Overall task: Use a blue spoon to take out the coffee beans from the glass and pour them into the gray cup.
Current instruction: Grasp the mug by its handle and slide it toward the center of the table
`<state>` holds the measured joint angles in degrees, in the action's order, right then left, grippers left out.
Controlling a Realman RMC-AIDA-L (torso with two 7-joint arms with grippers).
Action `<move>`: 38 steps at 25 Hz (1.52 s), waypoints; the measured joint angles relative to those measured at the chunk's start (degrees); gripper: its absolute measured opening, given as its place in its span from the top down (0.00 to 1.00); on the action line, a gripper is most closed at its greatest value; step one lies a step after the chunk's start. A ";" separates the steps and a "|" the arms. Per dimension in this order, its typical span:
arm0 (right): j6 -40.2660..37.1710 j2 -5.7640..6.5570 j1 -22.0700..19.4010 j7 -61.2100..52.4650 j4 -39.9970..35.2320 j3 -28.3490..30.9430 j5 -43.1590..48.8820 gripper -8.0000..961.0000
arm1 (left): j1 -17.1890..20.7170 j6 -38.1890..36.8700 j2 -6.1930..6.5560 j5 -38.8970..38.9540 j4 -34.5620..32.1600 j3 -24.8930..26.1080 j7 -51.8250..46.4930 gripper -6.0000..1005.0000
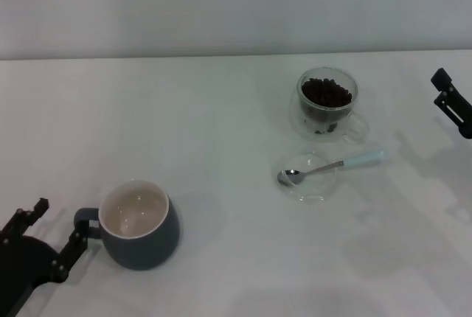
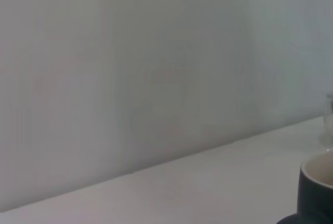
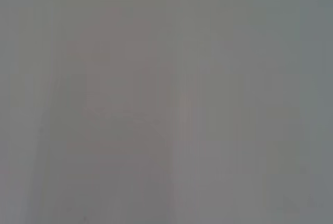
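Since nothing is picked up yet, I read this as the very start, with the spoon waiting to be fetched. Nearest me, at the lower left of the head view, the left gripper (image 1: pixel 43 237) sits low on the worktop (image 1: pixel 221 258) with its fingers spread wide and empty, just beside the handle of the gray cup (image 1: pixel 139 225), which stands upright and shows a bare cream inside. Further out, right of centre, the blue spoon (image 1: pixel 332 165) lies with its metal bowl resting in a flat clear dish (image 1: pixel 310 184) and its pale handle pointing right, off the rim. Beyond it, near the upper right, the glass (image 1: pixel 328 103) holds the coffee beans (image 1: pixel 327 93), heaped close to the brim. At the far right edge the right gripper (image 1: pixel 451 102) hangs well apart from the spoon; I cannot tell how its fingers stand.

I would bring the right arm down over the handle's free end, clear of the dish, and pinch it across its width so the bowl stays level. I see no brand, label or writing anywhere.
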<state>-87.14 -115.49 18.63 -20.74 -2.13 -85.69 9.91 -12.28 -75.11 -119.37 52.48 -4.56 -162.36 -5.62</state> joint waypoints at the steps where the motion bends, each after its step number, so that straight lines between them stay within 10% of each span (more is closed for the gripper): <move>1: 0.03 0.00 0.00 0.00 -0.04 0.00 -0.02 0.09 | -0.28 0.23 0.00 0.01 -0.13 0.01 0.22 0.27; 23: 1.15 0.00 0.79 0.08 -0.16 0.00 -1.49 0.09 | -4.83 2.88 -0.19 0.70 -3.69 0.03 0.55 0.86; 38: 1.20 0.09 0.68 0.83 -0.22 0.77 -1.52 0.09 | -9.45 10.96 -0.35 -1.63 -9.68 -0.51 5.68 0.87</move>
<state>-85.95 -115.40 19.32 -19.90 -2.35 -84.92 8.39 -21.73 -64.15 -119.72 50.86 -14.24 -162.87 0.06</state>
